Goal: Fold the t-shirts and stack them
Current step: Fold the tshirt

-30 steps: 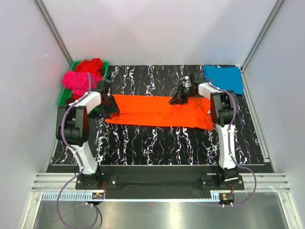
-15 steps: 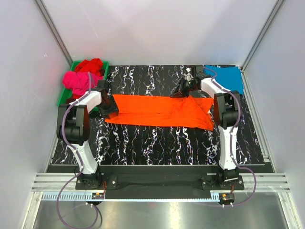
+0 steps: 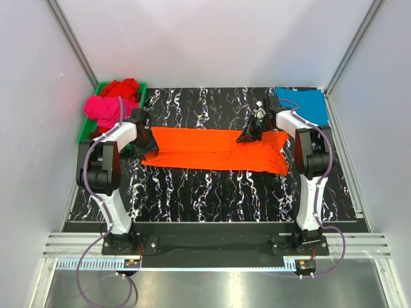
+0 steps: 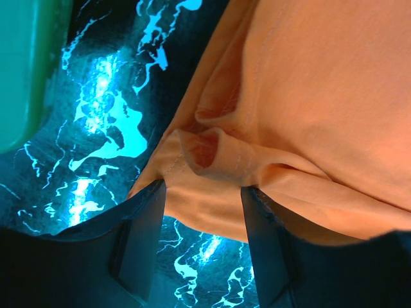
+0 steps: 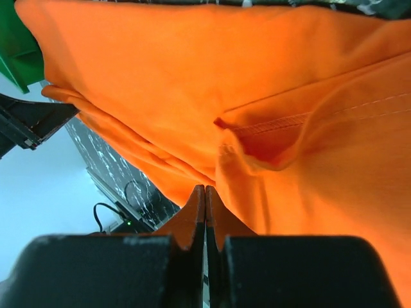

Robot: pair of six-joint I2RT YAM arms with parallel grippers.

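Right gripper [image 3: 249,136] had its jaws pressed together at the far edge of the orange t-shirt [image 3: 205,151], right of its middle; whether any cloth was pinched could not be told. Left gripper [image 4: 202,221] stood with jaws apart astride that shirt's bunched left end. Teal t-shirt [image 3: 305,106] lay beyond the orange one's right end

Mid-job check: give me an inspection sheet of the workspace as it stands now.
Surface: black marbled table.
Job's things: orange t-shirt laid out at centre; teal-blue t-shirt flat, far right corner; magenta t-shirt and red t-shirt heaped in green tray.
Clutter: nothing seen.
Pincers: left pincer open astride orange hem; right pincer shut at orange cloth, grip unclear.
Cables: purple cables along both arms.
Surroundings: white walls.
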